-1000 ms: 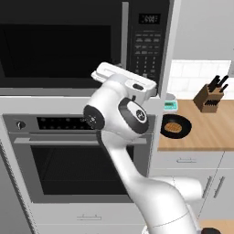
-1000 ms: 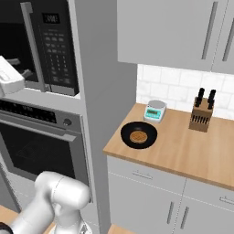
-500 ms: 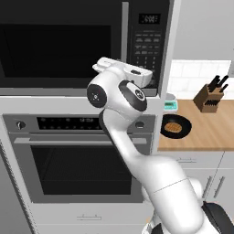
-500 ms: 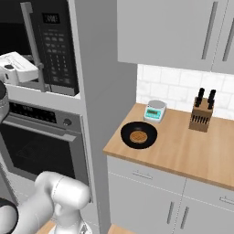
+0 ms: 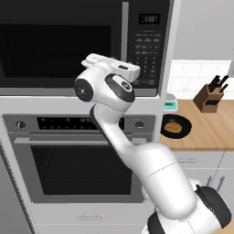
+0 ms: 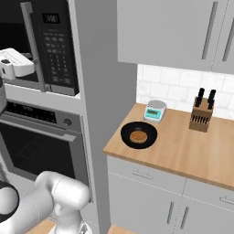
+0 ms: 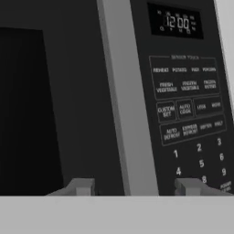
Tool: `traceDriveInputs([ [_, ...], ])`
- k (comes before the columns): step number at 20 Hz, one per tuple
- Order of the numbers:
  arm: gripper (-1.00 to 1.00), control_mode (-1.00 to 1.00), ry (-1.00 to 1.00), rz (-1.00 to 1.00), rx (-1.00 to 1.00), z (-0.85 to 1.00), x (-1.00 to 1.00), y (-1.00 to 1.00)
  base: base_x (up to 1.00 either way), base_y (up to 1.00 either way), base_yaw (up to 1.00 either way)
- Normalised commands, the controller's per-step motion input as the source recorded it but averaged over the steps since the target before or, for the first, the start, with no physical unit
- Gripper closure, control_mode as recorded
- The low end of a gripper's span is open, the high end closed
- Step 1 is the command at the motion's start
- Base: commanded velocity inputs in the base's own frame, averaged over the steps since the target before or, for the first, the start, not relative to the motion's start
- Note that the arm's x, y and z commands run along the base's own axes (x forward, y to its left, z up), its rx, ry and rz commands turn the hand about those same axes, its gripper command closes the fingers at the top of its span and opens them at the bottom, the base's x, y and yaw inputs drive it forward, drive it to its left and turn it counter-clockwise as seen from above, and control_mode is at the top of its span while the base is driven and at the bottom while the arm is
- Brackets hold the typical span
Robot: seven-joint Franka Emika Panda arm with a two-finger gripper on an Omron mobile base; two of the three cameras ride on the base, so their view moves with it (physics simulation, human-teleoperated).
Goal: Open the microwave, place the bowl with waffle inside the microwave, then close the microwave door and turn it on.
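Facing the microwave front, the hand was held up at the lower part of the microwave door, and the relation that mattered was how the tall grey bar handle stood to the jaws. In the hand view the handle ran as a long strip from the top of the picture down to the bottom, leaning slightly, so its long axis lay across the line joining the two fingertips. One tip rose on the window side of the bar and the other on the keypad side, with the bar passing between them. The gripper therefore straddled the handle, the jaws parted and apart from the bar on both sides as far as could be seen; whether they were clamping yet could not be told, and nothing was grasped. The door looked shut flush with the keypad panel. Judged from this, the coming move called for a squeeze across the bar and then a pull outward away from the front, swinging about a hinge on the side far from the keypad. The bowl with waffle sat well apart on the desk to the right, near a small scale and a knife block, waiting untouched
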Motion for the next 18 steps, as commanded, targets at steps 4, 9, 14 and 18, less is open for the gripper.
traceDriveInputs([
  [4,-1.00,-1.00,0.00,0.02,0.06,0.00,0.22,-0.40,0.00,0.00,0.00],
  [9,-1.00,-1.00,0.00,0.04,0.06,-0.04,0.28,-0.52,0.00,0.00,0.00],
  [14,-1.00,-1.00,0.00,0.16,0.07,-0.32,0.83,-0.94,0.00,0.00,0.00],
  [18,1.00,-1.00,0.05,0.30,0.02,-0.72,1.00,-1.00,0.00,0.00,0.00],
])
